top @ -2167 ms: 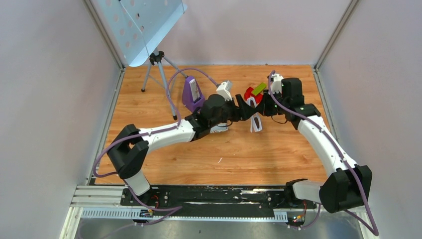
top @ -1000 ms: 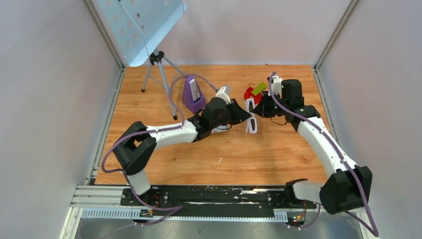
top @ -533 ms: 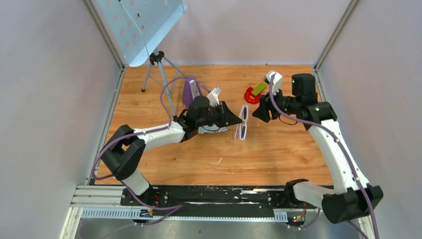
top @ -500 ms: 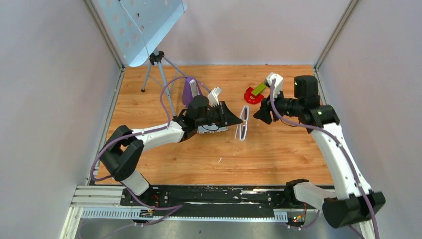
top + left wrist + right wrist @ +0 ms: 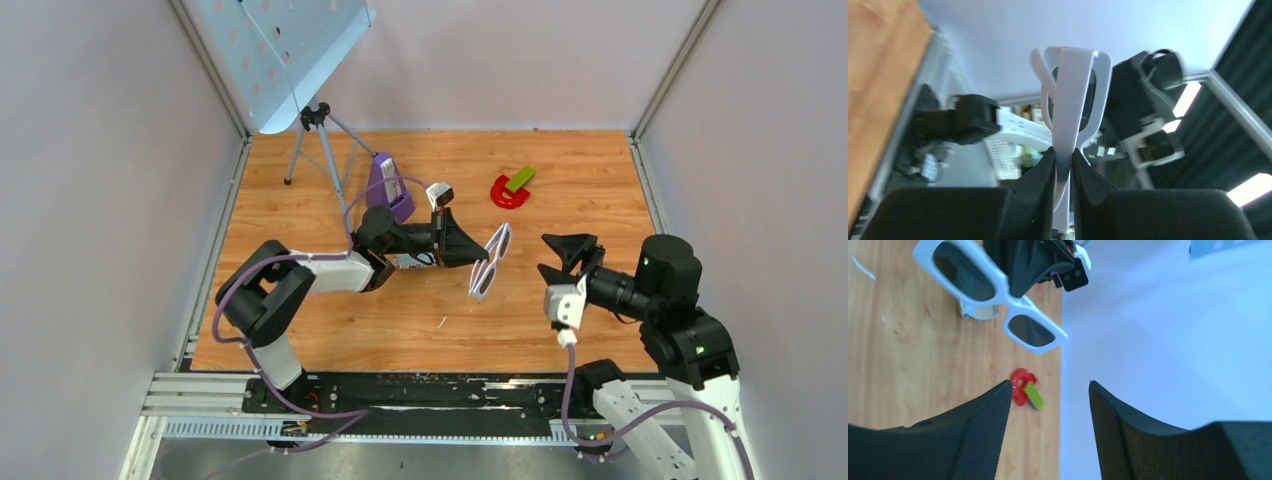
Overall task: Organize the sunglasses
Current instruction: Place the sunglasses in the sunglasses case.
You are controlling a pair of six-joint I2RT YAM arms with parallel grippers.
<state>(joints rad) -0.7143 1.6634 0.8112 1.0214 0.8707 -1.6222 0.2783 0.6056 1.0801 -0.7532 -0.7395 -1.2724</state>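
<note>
The sunglasses, with a white frame and dark lenses, hang in the air above the middle of the table. My left gripper is shut on them. In the left wrist view its jaws pinch the folded white arms of the sunglasses. My right gripper stands open to the right of the glasses, apart from them, with nothing in it. The right wrist view looks between its open jaws at the sunglasses and the left gripper behind them.
A red ring with a green block lies at the back right. A purple object stands behind the left arm, and a small silvery cylinder lies under the arm. A tripod with a perforated panel stands at the back left. A white scrap lies nearer.
The right gripper opened, let go of the sunglasses and drew back to the near right. The left gripper took hold and carried them slightly nearer, tilting them.
</note>
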